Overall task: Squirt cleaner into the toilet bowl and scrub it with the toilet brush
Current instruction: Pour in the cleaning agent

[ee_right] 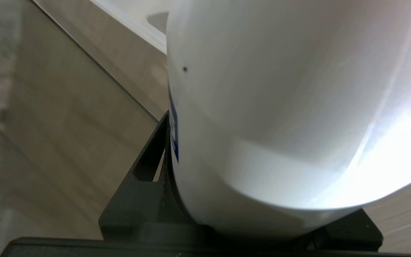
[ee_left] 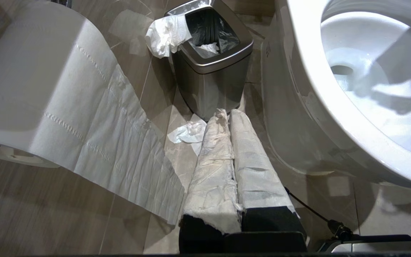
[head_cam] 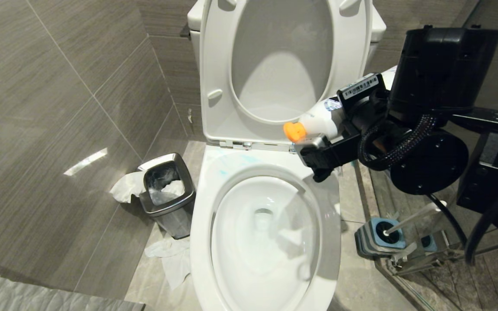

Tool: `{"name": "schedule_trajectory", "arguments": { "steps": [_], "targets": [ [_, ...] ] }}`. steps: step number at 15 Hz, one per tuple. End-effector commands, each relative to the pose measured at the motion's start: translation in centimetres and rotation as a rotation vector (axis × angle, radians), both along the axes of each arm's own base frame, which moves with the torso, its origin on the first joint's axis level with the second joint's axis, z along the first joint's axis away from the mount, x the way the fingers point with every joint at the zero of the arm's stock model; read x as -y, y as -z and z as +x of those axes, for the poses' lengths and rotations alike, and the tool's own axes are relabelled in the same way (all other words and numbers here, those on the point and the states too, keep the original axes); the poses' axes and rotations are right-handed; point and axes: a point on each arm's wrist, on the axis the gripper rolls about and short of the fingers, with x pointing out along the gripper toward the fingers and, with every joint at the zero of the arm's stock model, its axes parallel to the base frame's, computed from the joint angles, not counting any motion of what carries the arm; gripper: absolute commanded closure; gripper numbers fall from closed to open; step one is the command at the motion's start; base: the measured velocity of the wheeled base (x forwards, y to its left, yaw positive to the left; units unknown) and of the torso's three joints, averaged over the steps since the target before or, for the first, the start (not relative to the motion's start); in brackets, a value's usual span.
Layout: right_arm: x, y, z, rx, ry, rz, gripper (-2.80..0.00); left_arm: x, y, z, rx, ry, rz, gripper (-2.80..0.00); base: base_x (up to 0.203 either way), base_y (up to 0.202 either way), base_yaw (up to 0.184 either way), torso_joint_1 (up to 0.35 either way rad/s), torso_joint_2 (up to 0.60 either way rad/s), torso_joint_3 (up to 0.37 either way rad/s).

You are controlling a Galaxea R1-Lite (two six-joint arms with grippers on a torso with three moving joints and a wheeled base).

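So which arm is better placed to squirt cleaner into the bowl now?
The right: its claw holds the bottle over the bowl's back rim. The left claw is shut, low beside the toilet.

No legible text; unreadable barcode sticker [head_cam: 360,87] on right end effector [head_cam: 333,129].

Paper-wrapped closed left pincer [ee_left: 231,117] beside toilet bowl [ee_left: 298,107]

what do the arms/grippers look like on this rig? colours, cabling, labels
Right gripper: black angular body, silver metal edge near the fingertips, white barcode sticker on top. Right arm: boxy black housings, a round black joint disc, a braided black cable loop. Left gripper: black base, both fingers wrapped in white tissue, thin black cable alongside.
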Motion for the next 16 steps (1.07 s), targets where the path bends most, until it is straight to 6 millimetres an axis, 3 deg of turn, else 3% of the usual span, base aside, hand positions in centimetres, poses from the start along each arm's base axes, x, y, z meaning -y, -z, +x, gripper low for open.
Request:
{"name": "schedule_trajectory", "arguments": {
  "steps": [1,4,16],
  "targets": [
    [0.1,-0.5,-0.1,0.006,0.008,-0.056,0.0,0.0,0.0,0.0,-0.003,-0.001,0.0,0.0,0.0,0.0,0.0,0.0,0.0,0.0],
    [-0.1,-1.0,-0.1,0.015,0.007,-0.143,0.0,0.0,0.0,0.0,-0.003,0.0,0.002,0.0,0.0,0.0,0.0,0.0,0.0,0.0],
    [-2.4,-1.0,1.0,0.079,-0.02,-0.069,0.0,0.0,0.0,0.0,-0.003,-0.001,0.002,0.0,0.0,0.0,0.0,0.0,0.0,0.0]
  ]
}}
